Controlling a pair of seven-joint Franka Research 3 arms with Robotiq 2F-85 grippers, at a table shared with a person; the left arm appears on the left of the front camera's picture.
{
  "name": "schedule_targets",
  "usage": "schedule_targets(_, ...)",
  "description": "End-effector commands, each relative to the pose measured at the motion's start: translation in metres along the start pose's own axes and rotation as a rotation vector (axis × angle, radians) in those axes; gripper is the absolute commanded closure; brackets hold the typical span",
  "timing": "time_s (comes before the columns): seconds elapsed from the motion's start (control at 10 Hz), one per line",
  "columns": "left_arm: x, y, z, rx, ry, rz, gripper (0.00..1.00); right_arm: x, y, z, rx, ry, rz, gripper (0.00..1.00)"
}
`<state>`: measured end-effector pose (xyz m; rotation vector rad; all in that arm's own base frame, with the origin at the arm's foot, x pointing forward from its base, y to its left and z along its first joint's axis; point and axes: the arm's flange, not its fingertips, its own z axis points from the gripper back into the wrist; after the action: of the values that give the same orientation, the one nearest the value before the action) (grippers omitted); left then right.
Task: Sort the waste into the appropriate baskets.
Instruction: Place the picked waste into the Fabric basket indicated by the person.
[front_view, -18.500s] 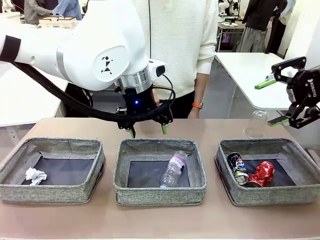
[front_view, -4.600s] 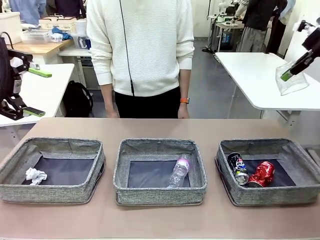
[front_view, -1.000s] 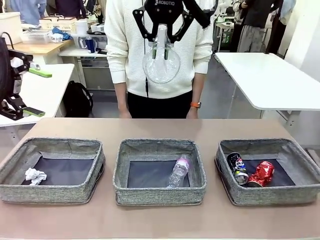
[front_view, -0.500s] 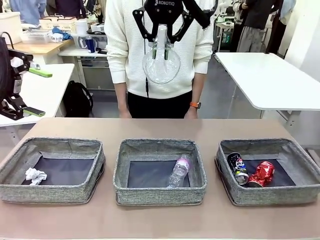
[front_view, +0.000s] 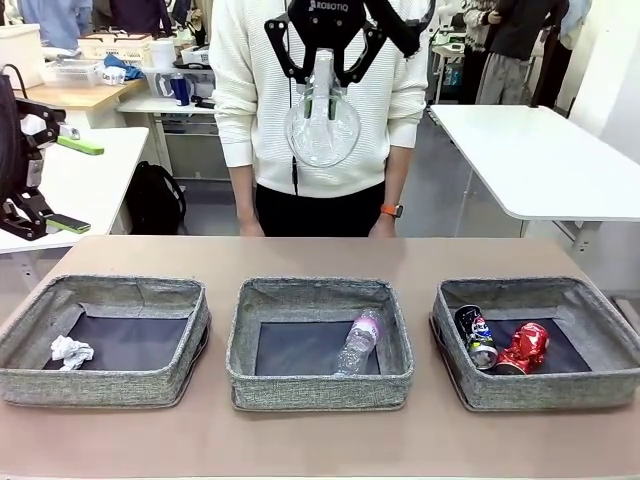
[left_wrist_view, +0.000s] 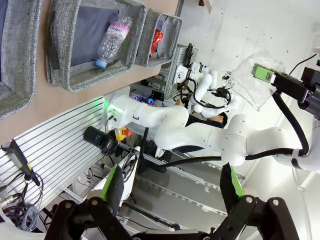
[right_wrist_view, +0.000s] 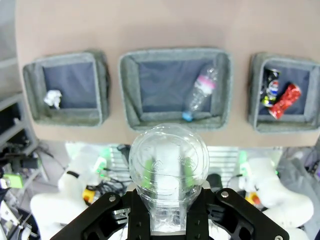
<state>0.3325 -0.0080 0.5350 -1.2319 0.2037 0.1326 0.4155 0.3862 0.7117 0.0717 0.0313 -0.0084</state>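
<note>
The brown counter (front_view: 320, 455) carries 3 grey woven baskets in a row. A person in a white sweater (front_view: 250, 90) stands at its far side.

The left basket (front_view: 30, 385) holds a crumpled white paper ball (front_view: 70, 351) near its left front corner. The middle basket (front_view: 320, 388) holds a clear plastic bottle with a pink label (front_view: 357, 344) lying tilted, its blue cap toward the front wall; in the left wrist view the label shows white lettering too small to read. The right basket (front_view: 560, 390) holds a dark printed can (front_view: 475, 335) and a crushed red can (front_view: 525, 347) just beside each other; the dark can bears a round red, white and blue emblem, its writing unreadable.

The right gripper (front_view: 322, 85), marked "ROBOTIQ" on its black body, hangs high above the middle basket with its fingers closed on a clear plastic cup, which has no label. In the right wrist view this cup's round end points away from the camera, directly over the middle basket.

The left gripper (front_view: 55, 185) is at the picture's left edge, well apart from the baskets, its green-padded fingers (front_view: 80, 146) spread wide around nothing.
</note>
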Motion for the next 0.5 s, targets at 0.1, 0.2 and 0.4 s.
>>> schedule_targets(0.1,-0.0022,0.0005,0.0019,-0.010,0.008,-0.023,0.00,-0.0011,-0.0001,0.0006,0.005,-0.008,0.000,0.75)
schedule_targets(0.2,-0.0022,0.0005,0.0019,-0.010,0.008,-0.023,0.00,-0.0011,-0.0001,0.0006,0.005,-0.008,0.000,0.75)
schedule_targets(0.4,-0.0022,0.0005,0.0019,-0.010,0.008,-0.023,0.00,-0.0011,-0.0001,0.0006,0.005,-0.008,0.000,0.75)
